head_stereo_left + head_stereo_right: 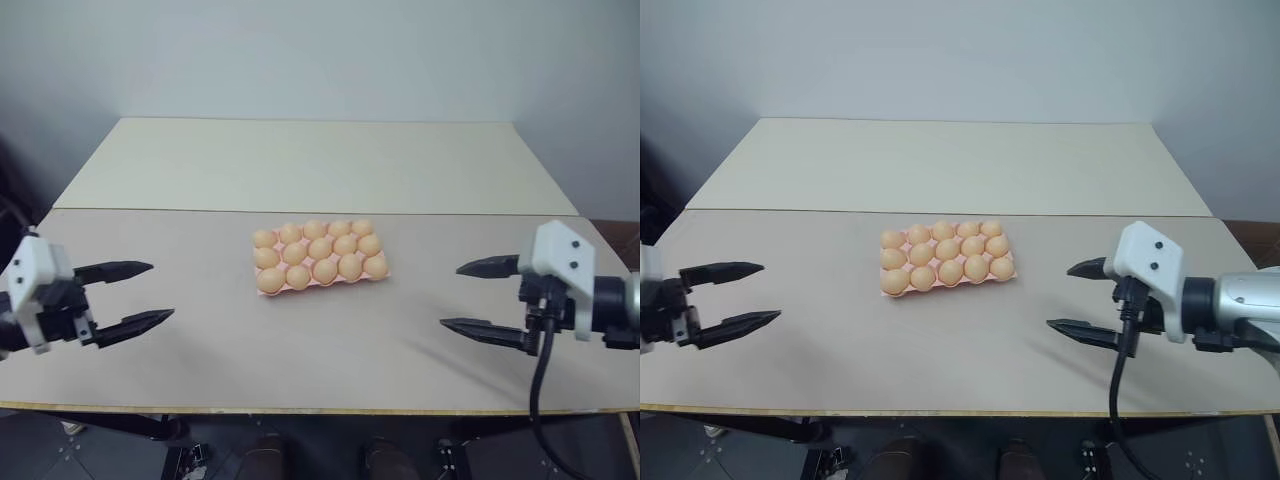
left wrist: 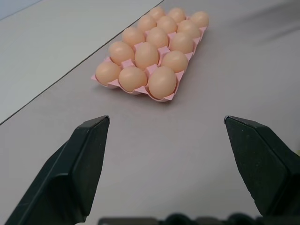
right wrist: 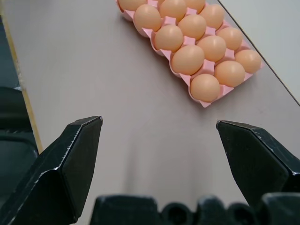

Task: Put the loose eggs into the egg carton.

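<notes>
Plain pale wall behind; beige tabletop in two sections, butted along a seam crossing just behind the carton. No loose eggs visible on it.

Left gripper near the left edge, black jaws spread wide, holding nothing, aimed inward toward the middle. Right gripper near the right edge, jaws likewise wide apart and empty, aimed back toward the left one. Both well apart from the carton, one on each side.

Egg carton at the centre of the tabletop, pale pink, slightly askew to the front edge. Three rows of five cups, every cup filled with a pale orange-tan egg; eggs sitting upright and even, none tilted or riding high.

Judged complete, or all but: fifteen cups, fifteen eggs. Best handling now: keep both grippers clear of the tray and avoid sweeping low across it, since a nudge to the light moulded tray could unseat eggs. Worth a final check that each egg sits fully down in its cup.

Head views: whole layout, both grippers and full cup count at once. Left wrist view: carton from its short end, pink rim between eggs plainly visible. Right wrist view: carton from the opposite end, plus the front edge of the tabletop.
</notes>
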